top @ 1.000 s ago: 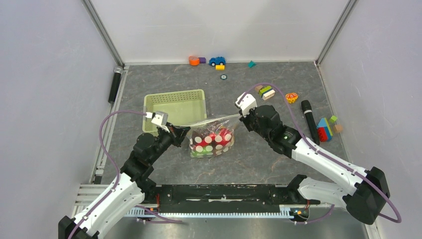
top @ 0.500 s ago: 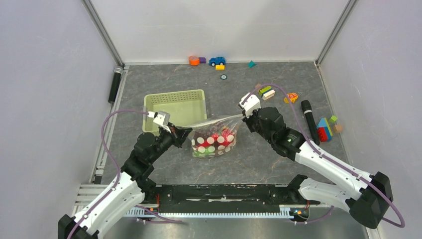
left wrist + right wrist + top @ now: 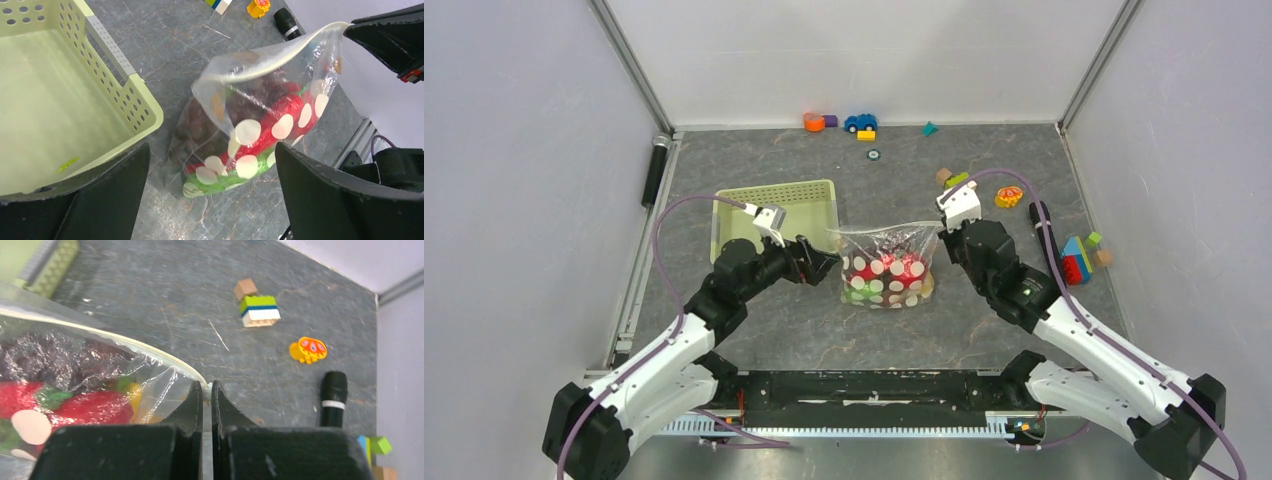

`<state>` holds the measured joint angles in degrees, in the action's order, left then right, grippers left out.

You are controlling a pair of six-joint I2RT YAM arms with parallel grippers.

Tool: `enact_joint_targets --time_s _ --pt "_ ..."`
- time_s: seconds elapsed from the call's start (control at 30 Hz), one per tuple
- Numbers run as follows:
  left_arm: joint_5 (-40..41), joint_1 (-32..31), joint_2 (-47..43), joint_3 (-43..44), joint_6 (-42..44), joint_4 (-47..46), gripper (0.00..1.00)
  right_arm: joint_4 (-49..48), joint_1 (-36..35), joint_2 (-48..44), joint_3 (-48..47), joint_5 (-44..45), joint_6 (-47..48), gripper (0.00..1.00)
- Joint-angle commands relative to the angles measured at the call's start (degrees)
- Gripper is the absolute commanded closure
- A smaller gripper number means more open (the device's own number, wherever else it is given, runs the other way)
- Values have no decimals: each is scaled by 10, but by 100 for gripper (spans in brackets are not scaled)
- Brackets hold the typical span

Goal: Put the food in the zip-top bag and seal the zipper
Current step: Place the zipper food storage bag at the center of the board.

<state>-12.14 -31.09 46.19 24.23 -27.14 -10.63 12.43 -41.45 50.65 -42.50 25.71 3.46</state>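
The zip-top bag [image 3: 886, 264] stands on the table between both arms, clear with white dots. The food shows inside it: a red piece [image 3: 280, 112], a green piece [image 3: 225, 181] and dark purple grapes [image 3: 40, 357]. The zipper [image 3: 889, 229] runs along the bag's top edge. My right gripper [image 3: 207, 386] is shut on the zipper's right end, and a small white tab shows between its fingertips. My left gripper [image 3: 212, 150] is wide open just left of the bag, one finger on each side of the bag's lower part and neither touching it.
A pale green lattice basket [image 3: 774, 215] sits just left of the bag, close to my left gripper. A black microphone [image 3: 1046, 240], stacked coloured blocks [image 3: 1079, 255] and an orange toy [image 3: 1009, 197] lie to the right. A blue toy car [image 3: 860, 122] stands by the back wall.
My left gripper has let go of the bag's left end and opened wide. The bag and my right gripper have shifted right, and the left arm has reached further right too.
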Motion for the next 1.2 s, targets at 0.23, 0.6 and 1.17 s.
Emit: enact_joint_targets --time_s 0.23,0.6,1.17 --pt "111 3 -40 53 -30 43 0 27 64 138 -66 166 -34 100" --pt "308 3 -137 32 -43 187 0 73 151 227 -66 232 -145 100" --pt "356 3 -139 59 -49 258 0 159 285 174 15 312 -248 60"
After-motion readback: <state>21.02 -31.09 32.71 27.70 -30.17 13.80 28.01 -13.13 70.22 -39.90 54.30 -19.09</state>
